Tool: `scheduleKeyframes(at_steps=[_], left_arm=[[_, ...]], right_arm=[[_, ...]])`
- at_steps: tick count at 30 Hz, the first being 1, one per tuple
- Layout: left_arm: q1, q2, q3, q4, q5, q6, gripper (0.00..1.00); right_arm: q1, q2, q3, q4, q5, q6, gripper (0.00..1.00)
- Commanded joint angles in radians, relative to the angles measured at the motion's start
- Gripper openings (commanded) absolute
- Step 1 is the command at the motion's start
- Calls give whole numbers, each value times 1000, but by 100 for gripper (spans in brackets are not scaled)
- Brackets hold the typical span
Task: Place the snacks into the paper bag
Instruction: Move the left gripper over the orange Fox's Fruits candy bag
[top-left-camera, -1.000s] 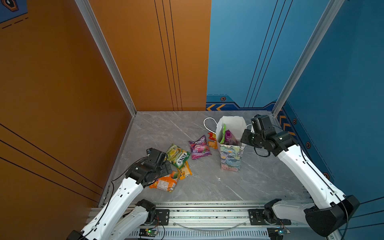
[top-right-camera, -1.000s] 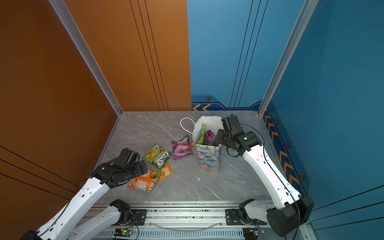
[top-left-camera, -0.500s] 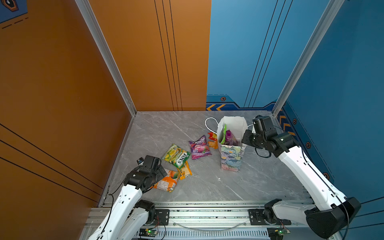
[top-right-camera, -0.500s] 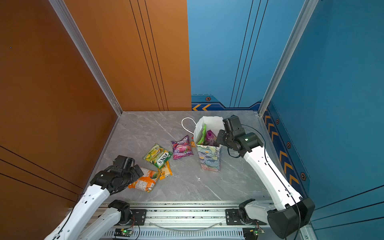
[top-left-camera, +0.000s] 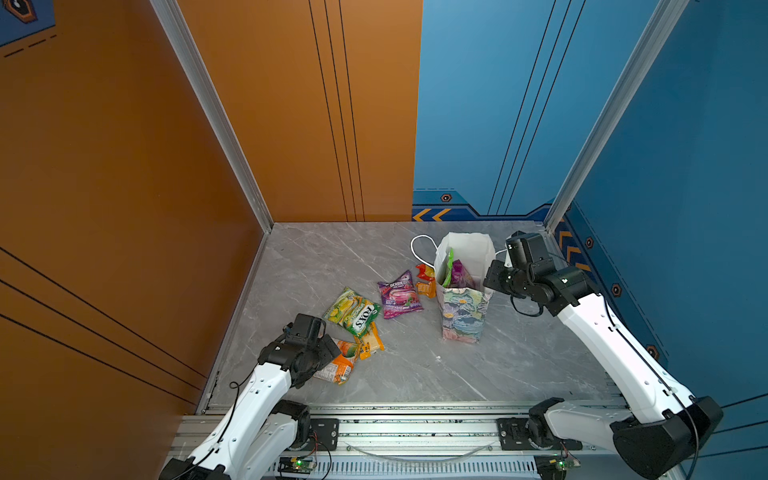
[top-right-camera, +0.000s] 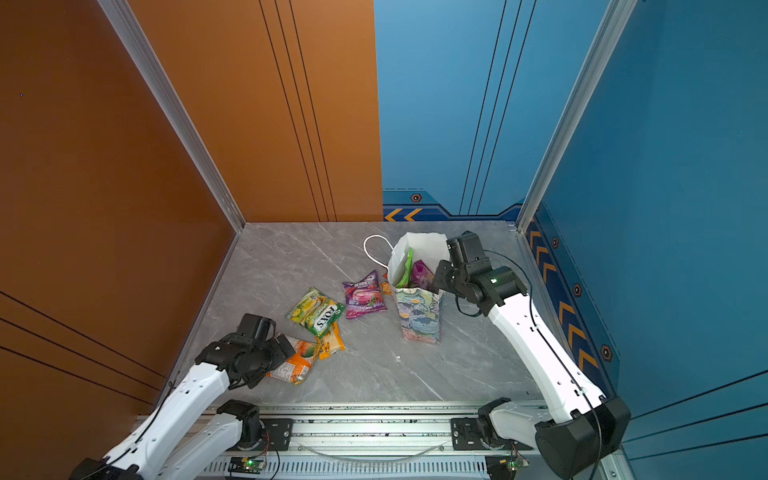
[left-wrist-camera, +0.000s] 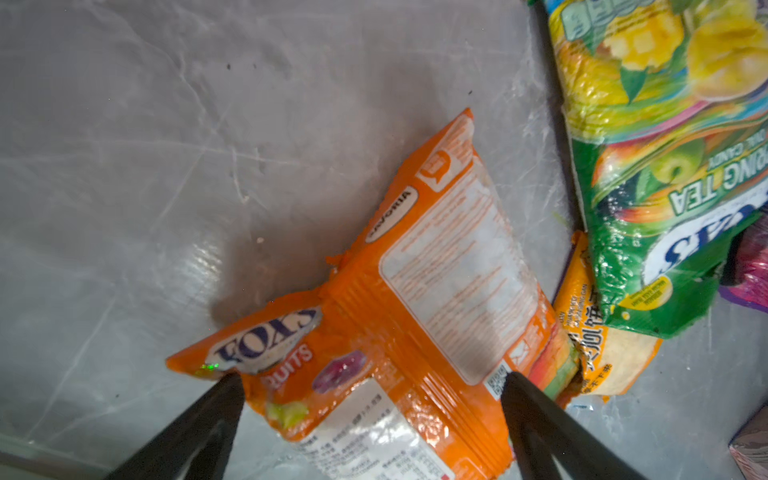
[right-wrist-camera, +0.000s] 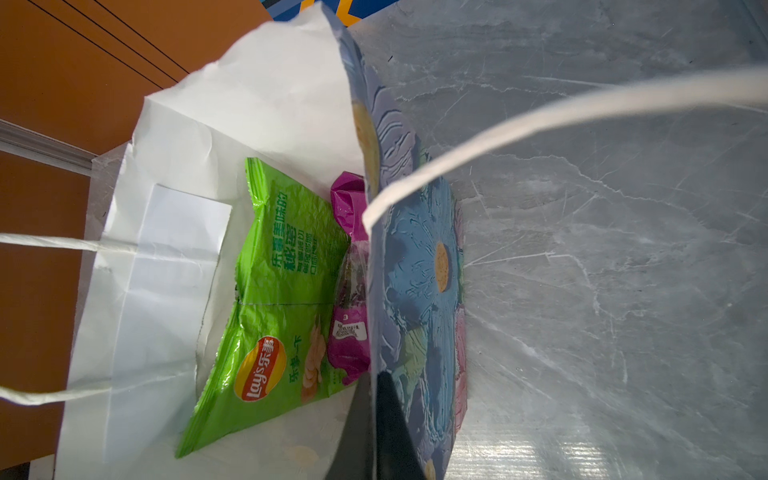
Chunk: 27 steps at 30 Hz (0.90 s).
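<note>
Your grippers, as found
One left gripper (left-wrist-camera: 372, 377), spread wide astride orange packet (left-wrist-camera: 419, 266), lower left in both top views; one right gripper (right-wrist-camera: 376, 399), clamped on paper bag (top-left-camera: 462, 318) wall.

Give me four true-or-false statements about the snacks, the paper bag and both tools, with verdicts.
1. The green Lay's crisps bag sits inside the paper bag. True.
2. The right tool is open. False: it is shut on the paper bag's wall.
3. The left tool is open over the orange Fox's packet. True.
4. The purple Berries packet is in the paper bag. False: it lies on the table, outside the bag.
</note>
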<state>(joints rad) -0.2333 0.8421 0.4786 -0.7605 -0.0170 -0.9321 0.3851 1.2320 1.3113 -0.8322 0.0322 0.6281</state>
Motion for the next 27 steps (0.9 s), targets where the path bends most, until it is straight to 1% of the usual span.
scheduleKeyframes(at_steps=[1, 8, 12, 14, 16, 18, 21, 24, 25, 27], left_arm=[[-59, 11, -14, 42, 42, -58, 98], [-256, 58, 21, 82, -2, -145, 98], [-349, 88, 72, 89, -26, -139, 98], [-369, 92, 98, 70, -37, -116, 98], [-372, 76, 127, -2, -92, -88, 98], [-353, 41, 142, -73, -153, -63, 98], [-269, -23, 143, -127, -201, -4, 98], [-129, -53, 126, -113, -178, 68, 98], [-80, -48, 119, -91, -148, 91, 98], [-27, -24, 107, -27, -87, 121, 98]], right_arm=[[-5, -11, -15, 7, -9, -2, 0], [-1, -1, -8, 10, -15, -2, 0], [0, 3, -2, 10, -13, -3, 0], [0, 6, 1, 9, -15, -4, 0], [0, 10, 2, 9, -17, -5, 0], [1, 11, 3, 9, -18, -5, 0], [0, 11, 3, 11, -17, -7, 0], [0, 13, 3, 12, -18, -5, 0], [0, 13, 4, 12, -19, -6, 0], [2, 13, 8, 13, -21, -5, 0]])
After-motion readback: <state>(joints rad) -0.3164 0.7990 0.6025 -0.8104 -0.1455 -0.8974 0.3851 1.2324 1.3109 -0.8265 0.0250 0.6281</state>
